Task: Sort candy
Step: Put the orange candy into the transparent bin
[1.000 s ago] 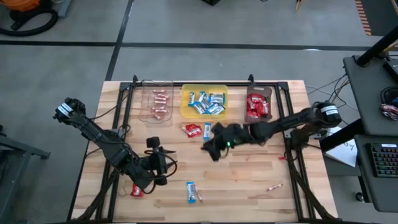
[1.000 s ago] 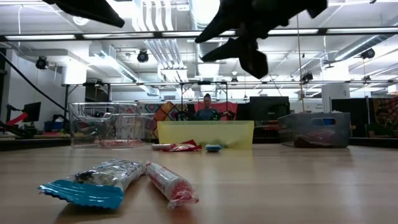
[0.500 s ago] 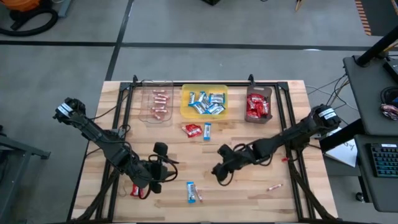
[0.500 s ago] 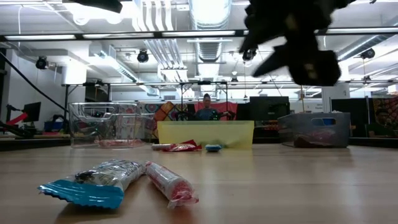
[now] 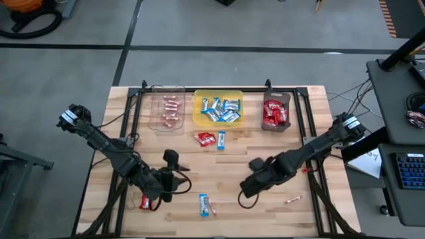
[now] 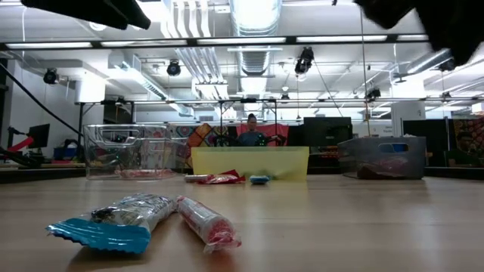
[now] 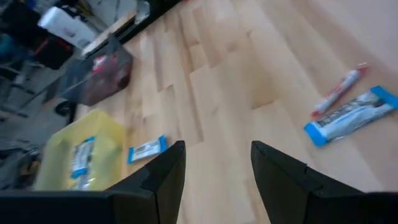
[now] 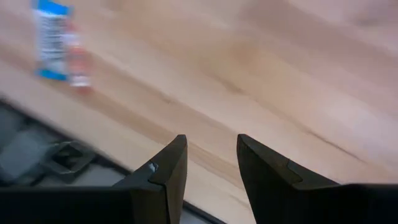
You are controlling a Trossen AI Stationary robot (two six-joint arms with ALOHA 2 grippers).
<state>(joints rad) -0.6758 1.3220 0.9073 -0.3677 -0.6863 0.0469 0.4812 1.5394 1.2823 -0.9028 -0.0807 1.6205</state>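
Note:
Loose candy lies on the wooden table. A blue-and-white bar (image 5: 204,204) with a pinkish stick (image 5: 212,210) beside it sits near the near edge; both show close up in the low view (image 6: 113,219) (image 6: 206,221). A red packet (image 5: 204,138) and a blue bar (image 5: 221,139) lie in front of the yellow tray (image 5: 218,119). Another red packet (image 5: 145,202) lies under the left arm, and a pinkish stick (image 5: 293,198) lies at the near right. My left gripper (image 7: 217,168) hovers open, left of the near bar. My right gripper (image 8: 211,168) hovers open, right of it.
Along the far edge stand a clear tray (image 5: 167,111) with pinkish sticks, the yellow tray with blue bars, and a dark tray (image 5: 276,113) with red packets. A small red piece (image 5: 302,169) lies by the right frame rail. Bare wood lies between the two grippers.
My right gripper has moved from beside the red packet and blue bar in front of the yellow tray toward the table's near edge and a little to the right, now right of the near blue bar. No candy has moved.

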